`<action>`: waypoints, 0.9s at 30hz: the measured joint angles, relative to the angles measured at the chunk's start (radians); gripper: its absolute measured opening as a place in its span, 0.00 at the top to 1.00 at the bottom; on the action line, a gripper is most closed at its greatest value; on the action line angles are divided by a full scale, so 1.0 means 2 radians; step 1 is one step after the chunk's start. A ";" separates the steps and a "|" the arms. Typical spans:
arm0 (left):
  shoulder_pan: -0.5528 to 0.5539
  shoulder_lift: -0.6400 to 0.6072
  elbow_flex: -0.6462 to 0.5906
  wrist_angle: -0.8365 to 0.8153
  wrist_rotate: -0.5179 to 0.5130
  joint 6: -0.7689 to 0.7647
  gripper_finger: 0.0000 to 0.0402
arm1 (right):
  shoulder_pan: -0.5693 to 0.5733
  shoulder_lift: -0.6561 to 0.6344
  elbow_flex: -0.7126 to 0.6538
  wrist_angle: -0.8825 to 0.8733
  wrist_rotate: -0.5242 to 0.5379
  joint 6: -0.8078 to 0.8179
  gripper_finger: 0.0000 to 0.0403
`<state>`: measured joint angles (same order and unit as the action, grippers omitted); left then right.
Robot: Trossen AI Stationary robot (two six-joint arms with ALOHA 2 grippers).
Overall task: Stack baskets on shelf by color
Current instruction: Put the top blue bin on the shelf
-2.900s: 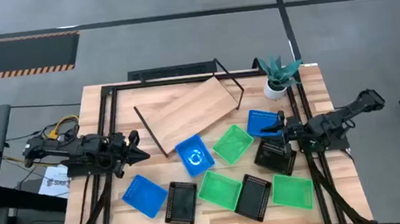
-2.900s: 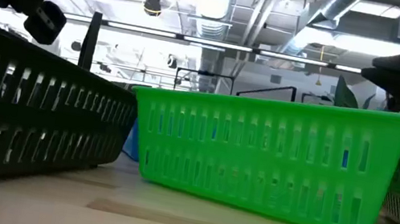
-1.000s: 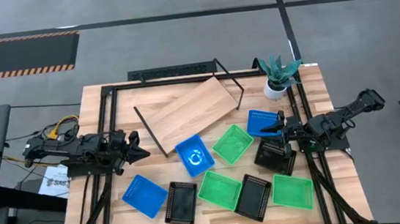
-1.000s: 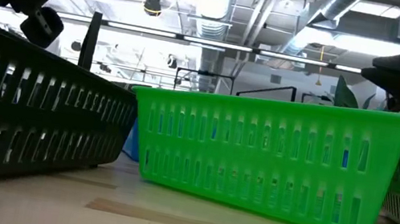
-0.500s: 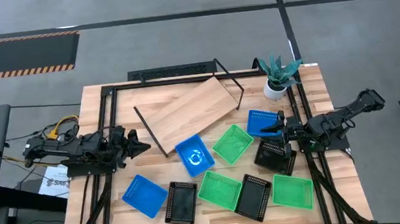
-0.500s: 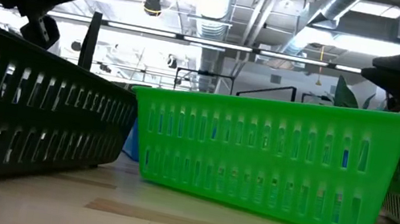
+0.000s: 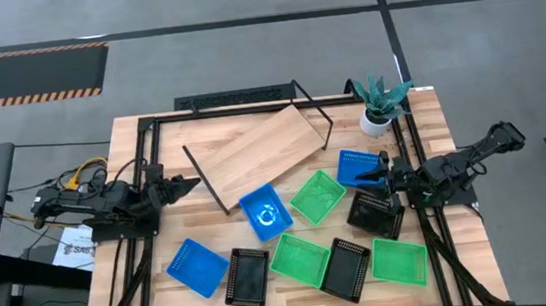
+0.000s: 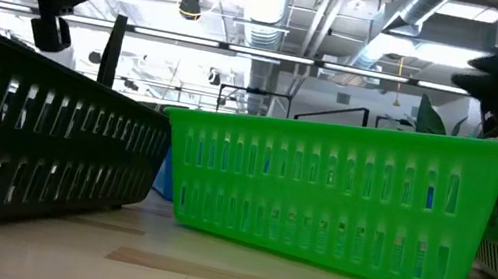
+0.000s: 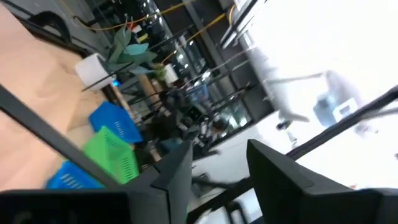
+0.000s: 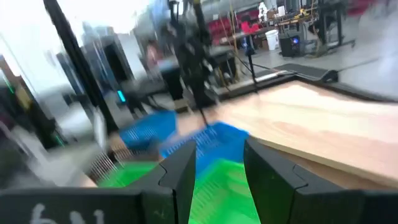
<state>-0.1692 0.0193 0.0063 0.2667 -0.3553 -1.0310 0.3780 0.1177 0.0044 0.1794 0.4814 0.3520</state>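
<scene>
No basket is on the shelf (image 7: 258,152) yet; it lies askew on the table (image 7: 431,123), and the baskets are scattered in front of it. The left gripper (image 7: 188,184) hovers near the shelf's left end, fingers apart, holding nothing. The right gripper (image 7: 388,175) waits with fingers apart, empty, between a blue basket (image 7: 358,165) and a black basket (image 7: 374,212). I think the next move is taking one basket. I can read no writing.

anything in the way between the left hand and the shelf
Nothing visible. In the high view the left hand is open at the table's left side, and only bare tabletop lies between it and the shelf. The baskets sit nearer the front.
</scene>
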 joint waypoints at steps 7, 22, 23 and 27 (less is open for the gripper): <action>0.000 0.000 0.000 0.053 -0.005 -0.001 0.61 | -0.016 0.000 0.000 0.115 0.022 0.137 0.61; 0.000 0.004 0.074 0.052 -0.004 0.114 0.40 | -0.043 0.052 0.117 0.135 0.073 0.029 0.60; 0.000 0.007 0.083 0.045 -0.002 0.117 0.38 | -0.043 0.063 0.137 0.110 0.084 0.019 0.60; 0.000 0.034 0.123 -0.006 0.003 0.118 0.33 | -0.043 0.111 0.228 -0.025 0.116 0.009 0.57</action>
<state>-0.1692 0.0878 0.2515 0.2544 -0.3488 -0.7952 0.2910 0.3405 0.4613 0.1296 0.7142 0.3706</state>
